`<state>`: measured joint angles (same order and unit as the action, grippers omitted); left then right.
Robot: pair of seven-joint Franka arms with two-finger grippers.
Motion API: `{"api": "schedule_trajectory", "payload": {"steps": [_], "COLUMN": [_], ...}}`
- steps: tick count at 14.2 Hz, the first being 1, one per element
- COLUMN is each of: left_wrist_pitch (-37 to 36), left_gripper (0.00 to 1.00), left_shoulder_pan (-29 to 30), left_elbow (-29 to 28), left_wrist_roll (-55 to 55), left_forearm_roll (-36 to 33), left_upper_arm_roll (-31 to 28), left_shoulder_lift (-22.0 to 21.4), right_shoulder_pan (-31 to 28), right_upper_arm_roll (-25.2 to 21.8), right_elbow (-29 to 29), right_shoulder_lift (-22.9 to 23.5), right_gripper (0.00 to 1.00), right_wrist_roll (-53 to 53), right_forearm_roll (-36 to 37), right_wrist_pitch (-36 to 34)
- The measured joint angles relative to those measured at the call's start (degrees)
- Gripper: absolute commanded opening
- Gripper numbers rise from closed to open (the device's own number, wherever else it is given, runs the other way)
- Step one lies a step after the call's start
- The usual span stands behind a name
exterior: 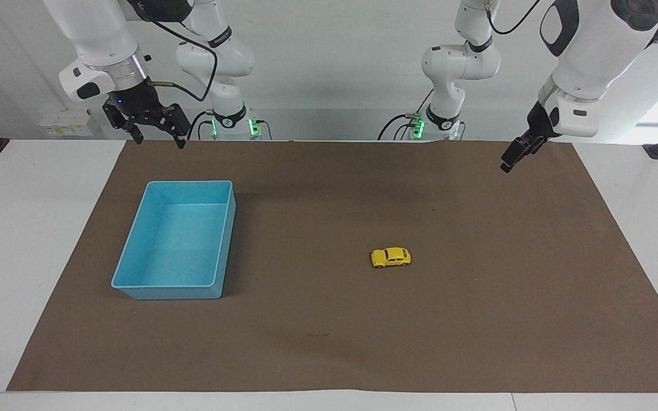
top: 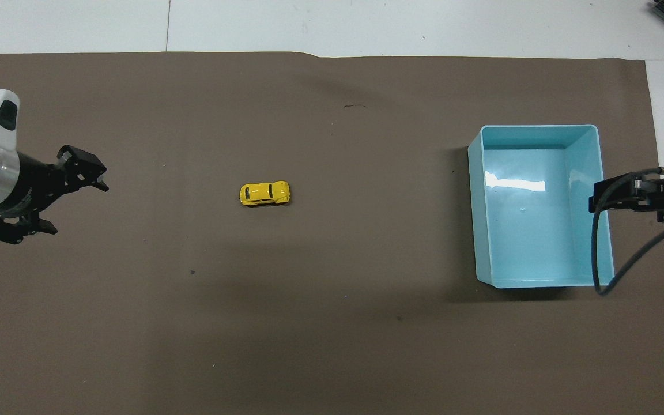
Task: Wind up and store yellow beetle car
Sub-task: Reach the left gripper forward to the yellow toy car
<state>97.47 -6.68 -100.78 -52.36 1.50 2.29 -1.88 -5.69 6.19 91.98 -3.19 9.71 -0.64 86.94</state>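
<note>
currently the tiny bright yellow beetle-shaped toy car (exterior: 390, 257) (top: 264, 193) sits on its wheels on the brown paper mat (exterior: 352, 342) (top: 320, 346) that covers the white worktop (exterior: 15, 240), well apart from both claws and touched by neither.

the left claw (exterior: 516, 154) (top: 49, 196) hangs in the air over the mat, toward its arm's end of the worktop. the car lies on the mat off to the side of this claw, toward the middle of the worktop, with bare mat between them. in the overhead view its two black fingers (top: 81, 170) stand spread apart with nothing between them, so the claw is released and empty. its wrist is upright, so the fingers point down toward the mat.

the right claw (exterior: 155, 134) (top: 626, 196) hangs up in the air at the other end, its fingers spread and holding nothing. from above it overlaps the outer long wall of the light blue rectangular plastic tray (exterior: 129, 285) (top: 539, 283), though it is raised clear of it. a black cable (top: 614, 271) loops down from this claw's wrist. the tray rests flat on the mat with nothing in it, and the car is well away from it, toward the left claw.
</note>
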Motion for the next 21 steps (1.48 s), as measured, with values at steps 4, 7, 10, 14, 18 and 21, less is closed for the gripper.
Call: {"api": "schedule_trajectory", "payload": {"steps": [4, 7, 10, 14, 18, 21], "left_wrist_pitch": [6.8, 14.5, 20.4, 23.2, 23.6, 24.2], "left_gripper": [1.00, 1.00, 1.00, 1.00, 1.00, 1.00], "left_shoulder_pan": [-1.9, -5.9, -9.7, -14.0, -18.2, -19.0], "left_elbow": [-3.3, -4.2, -4.1, -3.2, 1.0, 2.5], "left_wrist_roll": [-21.1, -35.5, -47.4, -57.8, -65.9, -68.4], "left_forearm_roll": [3.0, 3.3, 3.2, 2.0, -0.6, -1.1], "left_upper_arm_roll": [0.0, 0.1, 0.2, 0.2, 0.2, 0.2], "left_shoulder_lift": [0.8, 4.0, 9.0, 15.0, 20.1, 23.4], "right_shoulder_pan": [0.0, 0.0, 0.0, 0.0, 0.0, 0.0], "right_upper_arm_roll": [0.0, 0.0, 0.0, 0.0, 0.0, 0.0], "right_elbow": [0.0, 0.0, 0.0, 0.0, 0.0, 0.0], "right_shoulder_lift": [0.0, 0.0, 0.0, 0.0, 0.0, 0.0], "right_gripper": [1.00, 1.00, 1.00, 1.00, 1.00, 1.00], "right_wrist_roll": [0.0, 0.0, 0.0, 0.0, 0.0, 0.0], "right_forearm_roll": [0.0, 0.0, 0.0, 0.0, 0.0, 0.0], "right_wrist_pitch": [0.0, 0.0, 0.0, 0.0, 0.0, 0.0]}}
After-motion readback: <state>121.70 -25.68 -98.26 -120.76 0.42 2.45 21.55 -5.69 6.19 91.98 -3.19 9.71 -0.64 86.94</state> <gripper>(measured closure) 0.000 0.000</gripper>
